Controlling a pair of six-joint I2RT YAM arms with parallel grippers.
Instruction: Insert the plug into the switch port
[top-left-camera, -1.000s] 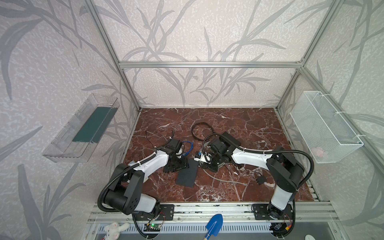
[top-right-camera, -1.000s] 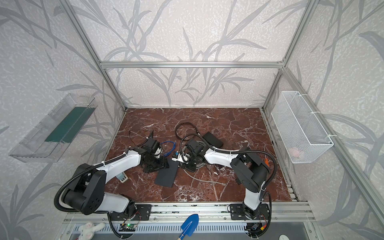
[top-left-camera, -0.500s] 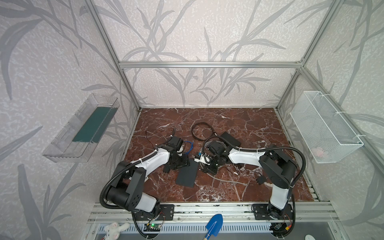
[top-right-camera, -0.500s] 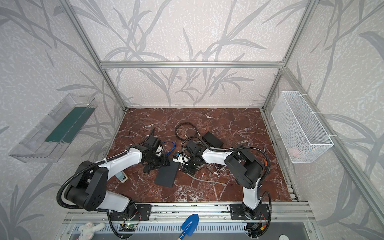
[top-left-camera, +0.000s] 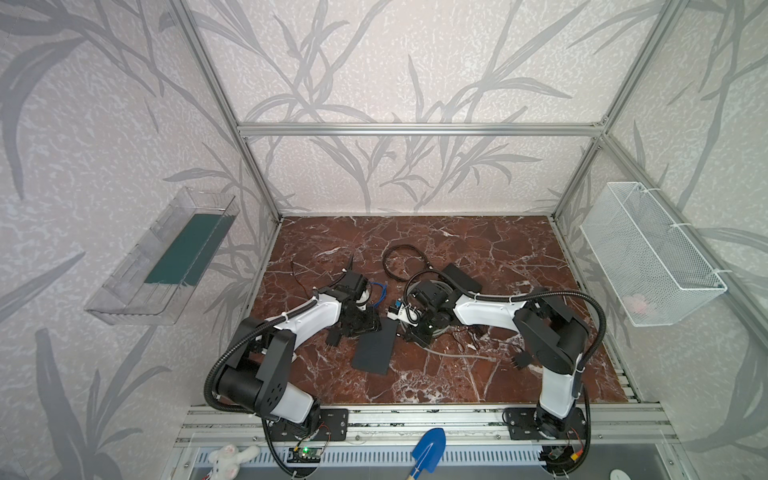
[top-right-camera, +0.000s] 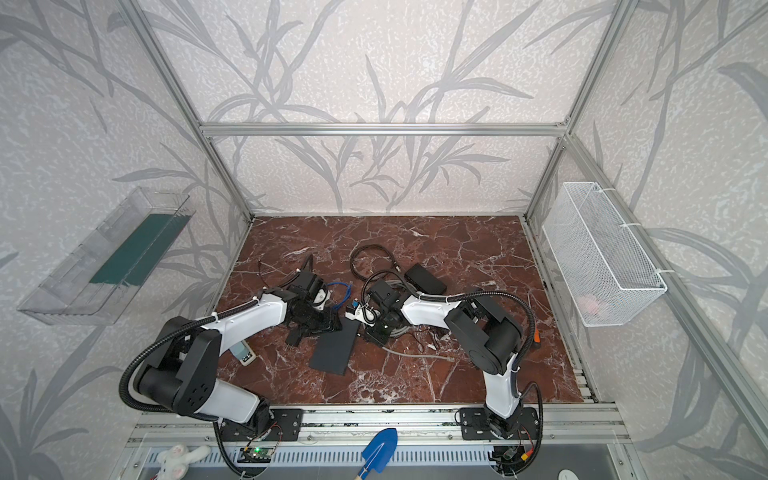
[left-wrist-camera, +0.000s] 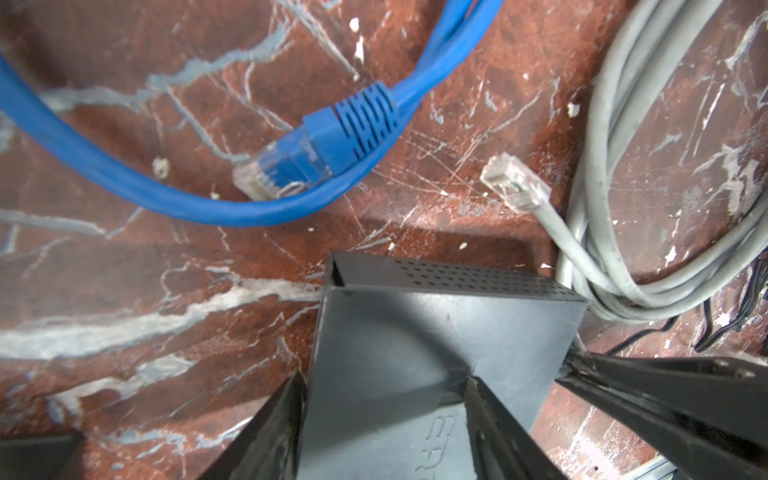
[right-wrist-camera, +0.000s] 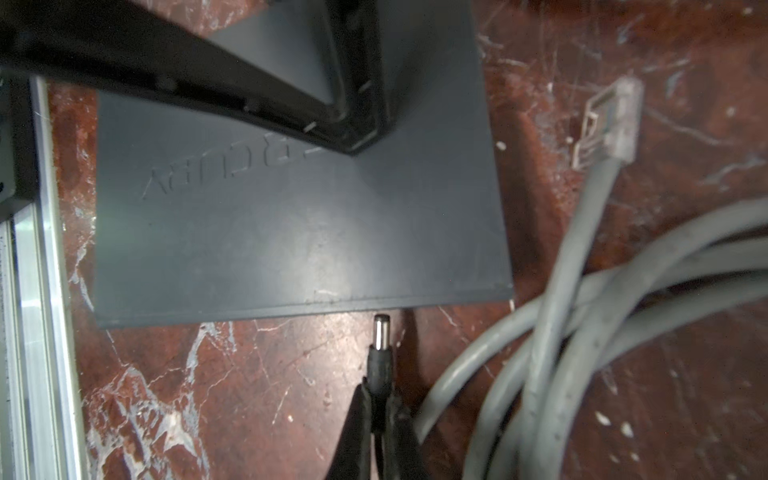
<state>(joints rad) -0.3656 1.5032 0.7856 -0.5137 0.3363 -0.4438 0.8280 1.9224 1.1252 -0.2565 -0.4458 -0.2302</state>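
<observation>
The switch (top-left-camera: 374, 349) (top-right-camera: 332, 353) is a flat dark box with raised lettering, lying on the marble floor. My left gripper (left-wrist-camera: 386, 378) (top-left-camera: 363, 328) (top-right-camera: 326, 326) stands open over it. One finger runs along the switch's (left-wrist-camera: 436, 332) long edge and the other rests on its top face. My right gripper (right-wrist-camera: 380, 399) (top-left-camera: 409, 332) (top-right-camera: 376, 332) is shut on the plug (right-wrist-camera: 379, 361), a black barrel with a silver tip. The tip sits right at the near long edge of the switch (right-wrist-camera: 291, 228). The ports are hidden.
A blue network cable (left-wrist-camera: 353, 120) lies beyond the switch. A grey cable coil (right-wrist-camera: 582, 332) with a clear connector (right-wrist-camera: 611, 120) lies beside the right gripper. A black power brick (top-left-camera: 461, 278) and a cable loop (top-left-camera: 403, 262) lie behind. An aluminium rail (right-wrist-camera: 37, 291) runs nearby.
My right gripper has turned a little and brought the held plug down to the switch's edge. The left arm and the switch have stayed put.
</observation>
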